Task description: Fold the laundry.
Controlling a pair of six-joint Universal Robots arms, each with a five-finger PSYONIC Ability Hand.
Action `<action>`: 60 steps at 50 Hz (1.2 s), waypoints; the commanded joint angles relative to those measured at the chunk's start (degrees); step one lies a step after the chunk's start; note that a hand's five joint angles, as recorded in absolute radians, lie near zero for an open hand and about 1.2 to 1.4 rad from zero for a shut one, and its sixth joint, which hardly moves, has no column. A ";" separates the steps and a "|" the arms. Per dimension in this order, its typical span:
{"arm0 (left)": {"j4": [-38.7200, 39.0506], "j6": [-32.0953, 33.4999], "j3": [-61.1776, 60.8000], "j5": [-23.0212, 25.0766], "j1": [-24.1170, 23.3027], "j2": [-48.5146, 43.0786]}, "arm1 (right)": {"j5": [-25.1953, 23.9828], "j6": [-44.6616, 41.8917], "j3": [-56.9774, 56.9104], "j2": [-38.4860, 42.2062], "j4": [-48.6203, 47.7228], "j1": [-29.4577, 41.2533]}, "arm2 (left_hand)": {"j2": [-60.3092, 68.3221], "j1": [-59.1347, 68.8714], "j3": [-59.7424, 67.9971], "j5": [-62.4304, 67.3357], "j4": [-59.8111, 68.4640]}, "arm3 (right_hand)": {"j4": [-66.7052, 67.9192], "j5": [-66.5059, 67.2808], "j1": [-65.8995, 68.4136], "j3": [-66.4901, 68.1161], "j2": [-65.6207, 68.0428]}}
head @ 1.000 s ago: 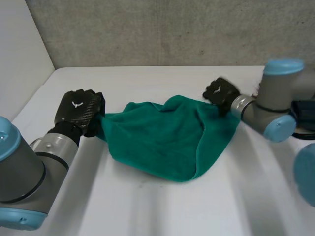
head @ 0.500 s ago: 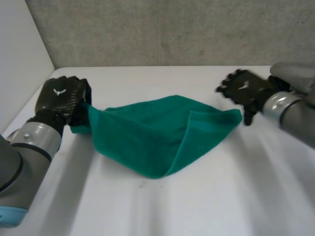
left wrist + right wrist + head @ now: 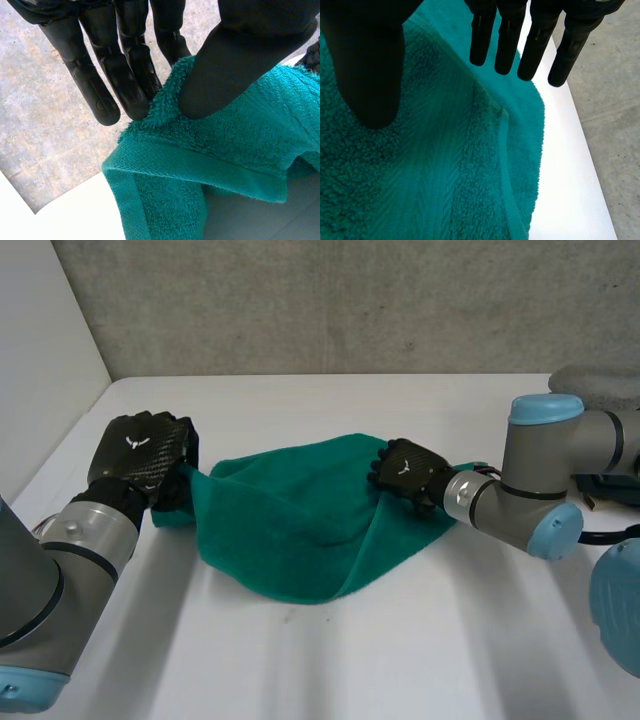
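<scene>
White table (image 3: 330,660): bare matte surface in the foreground. 1 green towel (image 3: 290,530) lies bunched across its middle, left corner lifted. Left hand (image 3: 140,452): thumb and fingers clamped on the towel's left corner. Right hand (image 3: 408,470): fingers straight, thumb apart, gripping nothing, poised over the towel's right part. Beyond, a grey concrete wall (image 3: 350,300), with a white side panel (image 3: 40,360) at the left. Against 0.5 s ago: the right hand was past the towel's right corner and is now over the cloth; the left hand keeps its pinch.
</scene>
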 commanded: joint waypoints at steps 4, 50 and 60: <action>-0.01 -0.07 0.00 0.00 0.10 0.08 | -2.35 -1.59 -3.13 1.79 1.92 -0.08 | 11.38 13.90 11.39 13.10 11.15 | 22.06 21.89 22.20 22.19 22.39; -34.99 0.72 23.11 8.53 6.78 -6.32 | 24.01 2.01 32.03 -49.15 17.50 -7.04 | 11.38 13.90 11.39 13.10 11.15 | 50.16 50.00 50.30 50.29 50.49; -19.39 6.69 42.07 6.60 2.82 -23.82 | 34.21 1.93 16.13 -32.24 -2.01 -3.95 | 11.38 13.90 11.39 13.10 11.15 | 50.16 50.00 50.30 50.29 50.49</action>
